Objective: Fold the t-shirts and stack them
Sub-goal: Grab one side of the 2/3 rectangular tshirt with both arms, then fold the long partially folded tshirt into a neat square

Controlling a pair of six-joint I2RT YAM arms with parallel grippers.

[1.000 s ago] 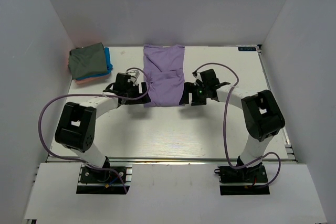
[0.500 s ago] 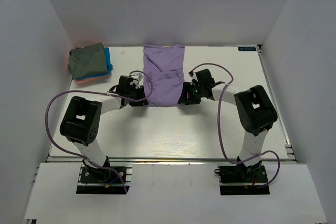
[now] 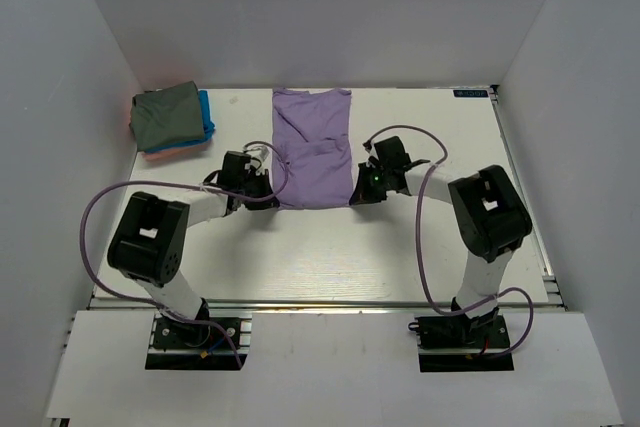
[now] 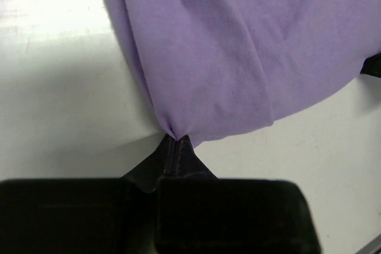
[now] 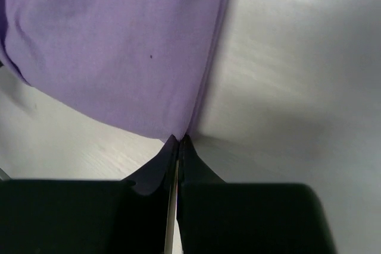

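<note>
White table (image 3: 400, 247): one lavender shirt (image 3: 312, 152), left end effector (image 4: 177, 141), right end effector (image 5: 178, 138) each clamping corner; three-shirt stack (image 3: 168, 115).

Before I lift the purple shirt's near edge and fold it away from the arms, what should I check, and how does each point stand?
1. The left gripper shut on a near corner of the shirt: ok.
2. The right gripper shut on the other near corner: ok.
3. Both grips level along the near hem: ok.
4. Cloth lying smooth: not ok, creases across the middle.
5. The stack clear of the fold path: ok, far left, apart from the shirt.
6. Number of layers pinched in each grip: cannot tell.
</note>
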